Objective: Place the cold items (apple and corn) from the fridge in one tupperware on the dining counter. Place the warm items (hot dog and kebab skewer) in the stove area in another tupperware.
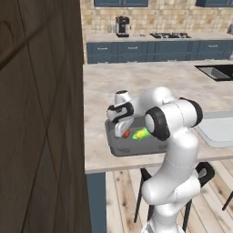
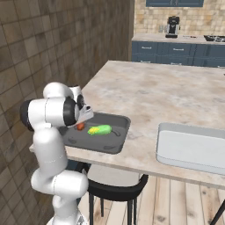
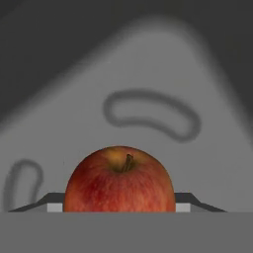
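Two cold items were at the dark tray: the apple [image 3: 120, 179] sat between the fingers [image 3: 49, 201] of the gripper [image 1: 122, 132], stem up, low over the tray's floor, and the corn [image 2: 99, 129] already lay inside the tray [image 2: 116, 139] just beside it. From the hand camera the fingertips flanked the apple on both sides and looked closed against it, so I judged the hand half-open and holding the fruit rather than empty; whether the apple already rested on the tray floor I could not tell. The tray sat near the corner of the dining counter [image 1: 150, 82], close to the arm's base, which I judged made it an easy reach. Putting the apple next to the corn fitted the plan of one container for the fridge items. A second, pale tray [image 2: 193, 147] waited well apart along the same edge, probably meant for the warm food. Across the room a coffee machine [image 1: 122, 26] and the stove [image 1: 169, 35] stood on the back counter. No brand, label or writing was legible anywhere.
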